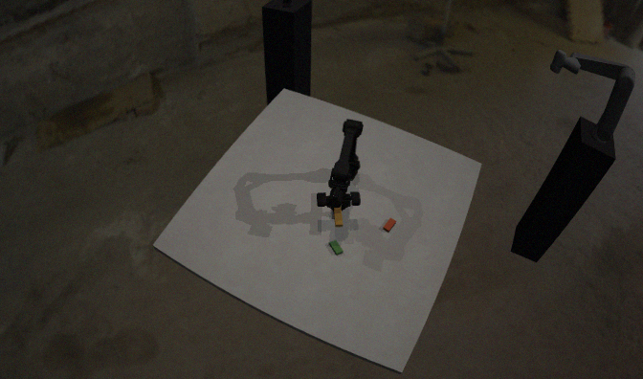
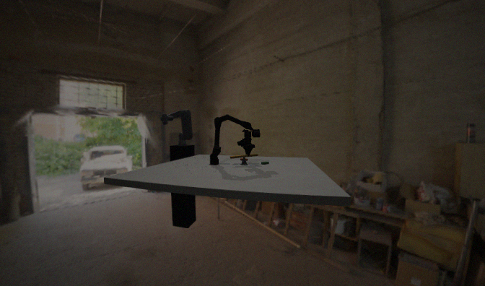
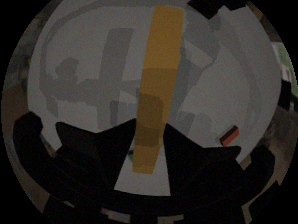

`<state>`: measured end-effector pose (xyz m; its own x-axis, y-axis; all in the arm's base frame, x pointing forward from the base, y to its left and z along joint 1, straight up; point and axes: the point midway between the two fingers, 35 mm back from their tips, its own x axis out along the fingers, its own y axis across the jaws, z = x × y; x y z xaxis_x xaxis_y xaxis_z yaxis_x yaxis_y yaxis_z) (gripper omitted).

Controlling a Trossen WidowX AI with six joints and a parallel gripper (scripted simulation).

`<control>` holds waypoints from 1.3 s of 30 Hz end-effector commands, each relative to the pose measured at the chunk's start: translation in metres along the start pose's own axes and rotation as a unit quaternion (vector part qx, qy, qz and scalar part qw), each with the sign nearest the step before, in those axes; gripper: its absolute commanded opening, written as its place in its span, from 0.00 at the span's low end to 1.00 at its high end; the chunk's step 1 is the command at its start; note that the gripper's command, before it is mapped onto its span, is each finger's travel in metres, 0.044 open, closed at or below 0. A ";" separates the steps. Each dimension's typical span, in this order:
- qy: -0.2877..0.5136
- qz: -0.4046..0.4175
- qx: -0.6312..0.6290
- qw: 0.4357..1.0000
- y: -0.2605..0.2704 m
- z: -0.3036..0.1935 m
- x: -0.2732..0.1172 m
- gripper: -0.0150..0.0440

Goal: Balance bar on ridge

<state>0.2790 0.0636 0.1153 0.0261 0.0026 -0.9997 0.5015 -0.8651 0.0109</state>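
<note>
The orange bar (image 1: 338, 218) (image 2: 235, 157) (image 3: 162, 45) is held off the table between the fingers of my gripper (image 2: 248, 154) (image 3: 150, 124). In the exterior view the bar is slightly tilted, its end toward the arm's base a little lower. The small dark ridge (image 2: 244, 162) stands on the table directly under the bar's middle part in that view. I cannot tell whether bar and ridge touch. My gripper grips the bar off its middle, toward the end away from the arm's base. The ridge is mostly hidden by bar and gripper in the other views.
A green block (image 1: 336, 247) (image 2: 265, 162) lies on the white table (image 1: 291, 287) (image 2: 205, 180) beyond the bar's outer end. A red block (image 1: 389, 225) (image 3: 230, 136) lies to the side. Another arm (image 1: 618, 96) (image 2: 186, 124) stands on a black pedestal off the table.
</note>
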 end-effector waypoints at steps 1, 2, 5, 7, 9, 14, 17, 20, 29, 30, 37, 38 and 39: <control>0.000 -0.002 -0.001 1.000 0.000 0.000 0.001 0.25; 0.000 -0.002 -0.001 1.000 0.000 0.000 0.001 0.25; 0.000 -0.002 -0.001 1.000 0.000 0.000 0.001 0.25; 0.000 -0.002 -0.001 1.000 0.000 0.000 0.002 0.25; 0.000 -0.002 -0.001 1.000 -0.001 0.000 0.002 0.25; 0.000 -0.002 -0.001 1.000 -0.001 0.000 0.002 0.25; 0.000 -0.002 -0.001 1.000 -0.001 0.000 0.002 0.25; 0.000 -0.002 -0.001 1.000 -0.001 0.000 0.003 0.25; 0.000 -0.002 -0.001 1.000 -0.001 0.000 0.003 0.25; 0.000 -0.002 -0.001 1.000 -0.001 0.000 0.003 0.25; 0.000 -0.002 -0.001 1.000 -0.001 0.000 0.004 0.25; 0.000 -0.002 -0.001 1.000 -0.001 0.000 0.004 0.25; 0.000 -0.002 -0.001 1.000 -0.001 0.000 0.004 0.25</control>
<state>0.2791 0.0639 0.1133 0.0274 0.0051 -0.9996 0.5017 -0.8650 0.0093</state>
